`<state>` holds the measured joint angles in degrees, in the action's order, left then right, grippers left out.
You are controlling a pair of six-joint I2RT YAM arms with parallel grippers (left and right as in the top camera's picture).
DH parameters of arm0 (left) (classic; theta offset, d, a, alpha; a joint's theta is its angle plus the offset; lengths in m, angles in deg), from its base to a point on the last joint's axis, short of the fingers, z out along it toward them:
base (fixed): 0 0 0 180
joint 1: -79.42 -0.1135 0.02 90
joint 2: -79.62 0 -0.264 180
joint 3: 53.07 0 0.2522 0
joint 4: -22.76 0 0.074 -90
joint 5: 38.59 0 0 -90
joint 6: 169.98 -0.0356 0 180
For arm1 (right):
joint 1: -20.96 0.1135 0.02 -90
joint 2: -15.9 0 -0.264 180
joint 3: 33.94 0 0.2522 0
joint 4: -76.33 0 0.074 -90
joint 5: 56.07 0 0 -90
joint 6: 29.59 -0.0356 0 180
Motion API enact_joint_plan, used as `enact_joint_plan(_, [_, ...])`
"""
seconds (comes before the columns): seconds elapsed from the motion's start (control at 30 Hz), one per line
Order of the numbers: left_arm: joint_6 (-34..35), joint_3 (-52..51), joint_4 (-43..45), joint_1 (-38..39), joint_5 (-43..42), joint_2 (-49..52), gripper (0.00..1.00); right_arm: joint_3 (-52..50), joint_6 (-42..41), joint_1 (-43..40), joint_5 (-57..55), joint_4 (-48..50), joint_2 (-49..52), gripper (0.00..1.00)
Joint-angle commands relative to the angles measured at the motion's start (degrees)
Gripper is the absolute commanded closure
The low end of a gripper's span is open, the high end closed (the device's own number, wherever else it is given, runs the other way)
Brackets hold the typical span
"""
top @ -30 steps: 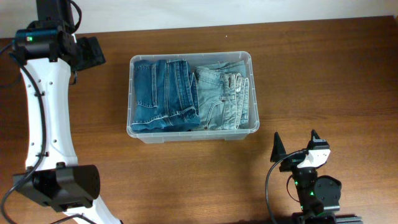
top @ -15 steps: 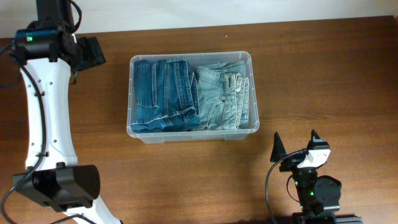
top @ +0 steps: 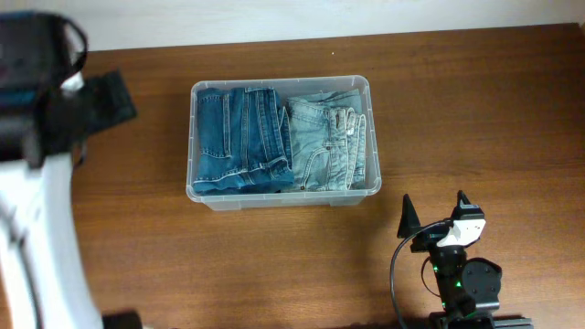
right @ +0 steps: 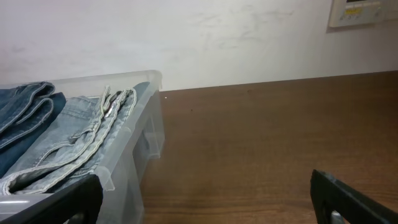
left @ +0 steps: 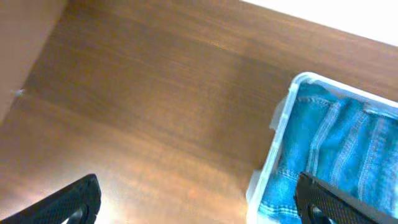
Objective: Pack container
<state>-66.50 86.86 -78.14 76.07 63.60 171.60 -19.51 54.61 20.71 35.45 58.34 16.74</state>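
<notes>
- Brown wooden table (top: 475, 119), cut off by every edge of the overhead view except at 12 o'clock, where a pale wall strip shows.
- White left arm (top: 37, 210) along the 9 o'clock edge, badly blurred; joints and outline hard to make out, lower end cut off.
- Clear container (top: 274, 82) standing on the table just toward 12 o'clock from centre, long side left to right, well apart from both arms; base hidden by its contents.
- Folded dark-blue jeans (top: 239, 137) filling its 9 o'clock half, touching the light-blue jeans (top: 324, 142) in the 3 o'clock half.
- Right gripper (top: 434, 206) at 5 o'clock, clear of the tub, fingers spread wide with nothing between them; in its wrist view only the two black tips show, at the lower corners (right: 204, 186).
- Left gripper (left: 196, 186) at 10 o'clock, a dark smear from overhead; fingers wide apart and empty in its wrist view, tips in view, bases cut off by the bottom edge, a container corner at 3 o'clock.
- Small wall panel (right: 364, 12) at 1 o'clock in the right wrist view, cropped, markings unreadable.
</notes>
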Motion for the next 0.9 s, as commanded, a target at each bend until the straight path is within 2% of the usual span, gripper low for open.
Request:
enact_joint_plan(0.0, [0.33, -1.01, -0.87, -0.02, -0.17, -6.43, 0.01, -0.35, 0.22, -0.57, 0.35, -0.09, -0.48, 0.01])
enact_joint_plan(0.17, [0.35, -9.09, -1.01, -0.02, -0.35, -17.53, 0.01, -0.35, 0.22, -0.57, 0.35, -0.09, -0.48, 0.02])
enact_joint_plan(0.37, [0.39, -31.28, 4.39, -0.02, -0.96, -36.33, 0.01, -0.35, 0.22, -0.57, 0.35, -0.09, -0.48, 0.02])
enact_joint_plan(0.63, [0.42, -69.18, 22.80, -0.02, -3.91, -63.80, 0.01, -0.35, 0.22, -0.57, 0.35, -0.09, -0.48, 0.02])
enact_joint_plan(0.73, [0.42, -79.78, 30.47, -0.02, -5.03, -70.49, 0.01, -0.35, 0.22, -0.57, 0.35, -0.09, -0.48, 0.02])
enact_joint_plan(0.87, [0.42, -92.74, 45.46, -0.02, -7.78, -77.33, 0.01, -0.35, 0.22, -0.57, 0.35, -0.11, -0.48, 0.01])
